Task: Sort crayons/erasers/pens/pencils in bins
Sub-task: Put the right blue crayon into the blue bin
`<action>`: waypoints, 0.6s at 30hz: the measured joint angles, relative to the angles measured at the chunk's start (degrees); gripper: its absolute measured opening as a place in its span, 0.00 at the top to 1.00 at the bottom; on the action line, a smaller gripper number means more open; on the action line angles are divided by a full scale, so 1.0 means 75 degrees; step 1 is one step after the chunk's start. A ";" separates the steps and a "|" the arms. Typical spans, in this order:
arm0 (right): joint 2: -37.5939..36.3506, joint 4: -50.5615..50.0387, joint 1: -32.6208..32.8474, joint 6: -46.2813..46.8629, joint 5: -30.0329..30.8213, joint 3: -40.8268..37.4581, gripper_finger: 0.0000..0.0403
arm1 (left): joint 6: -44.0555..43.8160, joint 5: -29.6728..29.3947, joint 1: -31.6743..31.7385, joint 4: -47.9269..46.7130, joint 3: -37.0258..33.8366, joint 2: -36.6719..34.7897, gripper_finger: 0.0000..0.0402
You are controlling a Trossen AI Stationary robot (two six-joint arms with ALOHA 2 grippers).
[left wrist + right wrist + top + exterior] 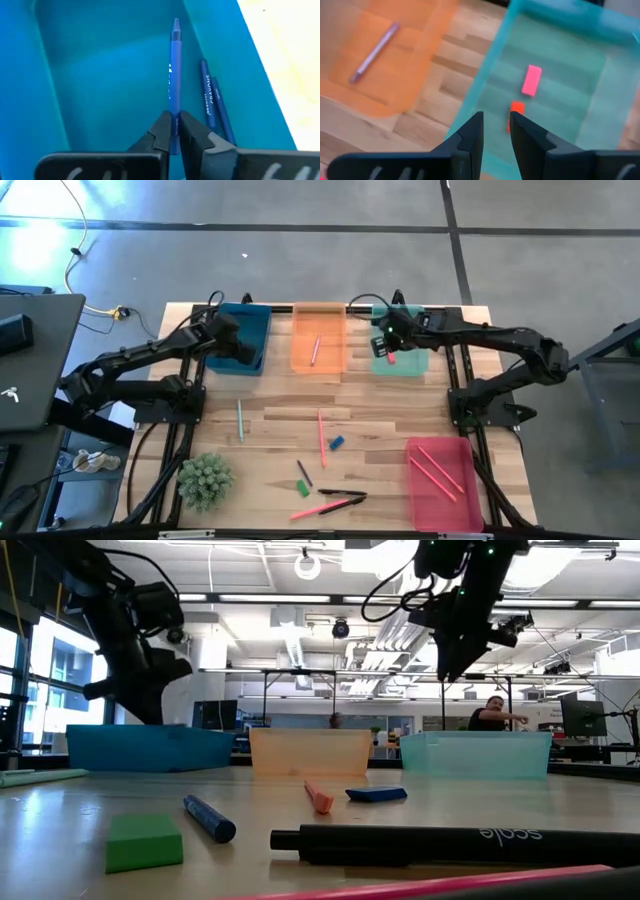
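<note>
My left gripper (238, 348) hangs in the blue bin (255, 320), shut on a blue crayon (174, 75). Two blue crayons (212, 100) lie on that bin's floor beside the held one. My right gripper (496, 120) hovers over the green bin (412, 365), its fingers a small way apart with nothing between them. Below it a pink eraser (531, 80) and a red-orange eraser (517, 107) lie on the green bin's floor; one fingertip partly hides the red-orange one. A purple pen (374, 51) lies in the orange bin (319, 340). My left gripper pinches the blue crayon near its one end (174, 125) between its two fingers. The fingers slant down into the bin and lie along the crayon, which sticks out ahead of the tips. Whether the crayon's far tip touches the bin's floor I cannot tell.
On the open boards lie a teal stick (240, 420), a pink stick (321, 435), a blue eraser (337, 443), a green eraser (301, 488), a dark crayon (303, 473) and a black pen (340, 493). The red-pink bin (440, 490) holds pink sticks. A small plant (205, 480) stands near left.
</note>
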 joint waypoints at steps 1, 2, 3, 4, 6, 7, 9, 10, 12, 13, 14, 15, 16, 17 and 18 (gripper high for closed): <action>0.0000 0.0143 -0.0108 -0.0169 -0.0091 0.0000 0.78 | -0.0003 -0.0003 0.0000 0.0047 0.0000 0.0070 0.98; 0.0000 0.0284 -0.0198 -0.0337 -0.0176 0.0000 0.78 | 0.0003 -0.0011 0.0000 0.0070 0.0000 0.0128 0.98; 0.0000 0.0401 -0.0294 -0.0486 -0.0256 0.0000 0.78 | 0.0003 -0.0017 0.0000 0.0083 0.0000 0.0199 0.98; 0.0000 0.0535 -0.0385 -0.0607 -0.0293 0.0000 0.78 | -0.0001 -0.0015 0.0000 0.0085 0.0000 0.0280 0.98; 0.0000 0.0745 -0.0525 -0.0866 -0.0327 0.0000 0.78 | -0.0011 -0.0015 0.0000 0.0080 0.0000 0.0437 0.98; 0.0000 0.0819 -0.0593 -0.0990 -0.0359 0.0000 0.78 | -0.0013 -0.0015 0.0000 0.0081 0.0000 0.0520 0.98; 0.0000 0.0958 -0.0711 -0.1228 -0.0485 0.0000 0.78 | -0.0087 -0.0015 0.0000 0.0085 0.0000 0.0692 0.98; 0.0000 0.1002 -0.0777 -0.1321 -0.0555 0.0000 0.78 | -0.0131 -0.0015 0.0000 0.0108 0.0000 0.0769 0.98; 0.0000 0.1044 -0.0866 -0.1415 -0.0689 0.0000 0.78 | -0.0199 -0.0012 0.0000 0.0180 0.0000 0.0878 0.98; 0.0000 0.1053 -0.0899 -0.1466 -0.0708 0.0000 0.78 | -0.0210 -0.0012 0.0000 0.0212 0.0000 0.0933 0.98; 0.0000 0.1063 -0.0926 -0.1510 -0.0713 0.0000 0.78 | -0.0207 -0.0009 -0.0003 0.0263 0.0000 0.0994 0.98; 0.0000 0.1071 -0.0940 -0.1535 -0.0717 0.0000 0.78 | -0.0208 -0.0009 -0.0001 0.0287 0.0000 0.1056 0.98; 0.0000 0.1086 -0.0957 -0.1553 -0.0719 0.0000 0.78 | -0.0210 -0.0009 0.0000 0.0292 0.0000 0.1124 0.98; 0.0000 0.1122 -0.0972 -0.1592 -0.0730 0.0000 0.78 | -0.0210 -0.0009 0.0000 0.0294 0.0000 0.1191 0.98; 0.0000 0.1160 -0.0974 -0.1644 -0.0781 0.0000 0.78 | -0.0207 -0.0008 0.0000 0.0294 0.0000 0.1252 0.98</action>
